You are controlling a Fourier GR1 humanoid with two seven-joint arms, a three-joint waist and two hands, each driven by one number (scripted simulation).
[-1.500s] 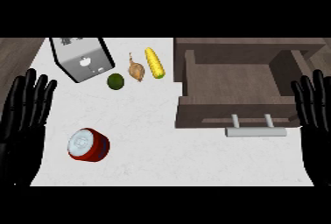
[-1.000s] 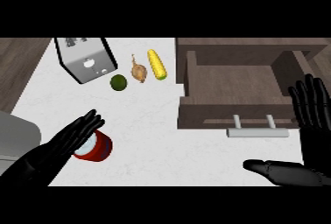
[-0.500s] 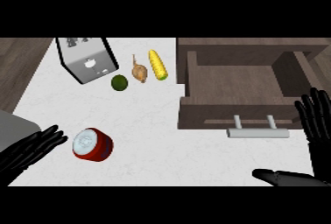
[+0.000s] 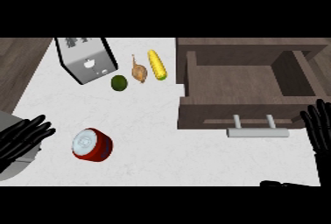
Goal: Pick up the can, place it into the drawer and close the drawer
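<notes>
Right hand (image 4: 319, 131): just right of the drawer's front, at the view's edge; fingers straight and upright, empty. I judge it resting.
Left hand (image 4: 22, 136): far left of the drawer; fingers straight and spread, holding nothing. I read it as poised beside the can.
Can (image 4: 90, 144): red, on the counter (image 4: 149, 131), well left of the drawer's front and nearer me; not yet grasped.
Handle (image 4: 257, 132): on the drawer's near face, untouched.
Drawer (image 4: 213, 111): pulled open, ready to receive.
Lime (image 4: 119, 82), onion (image 4: 139, 72), corn (image 4: 156, 64): left of the drawer's far corner; no part in the job.
Toaster (image 4: 87, 61): further left of the drawer.
</notes>
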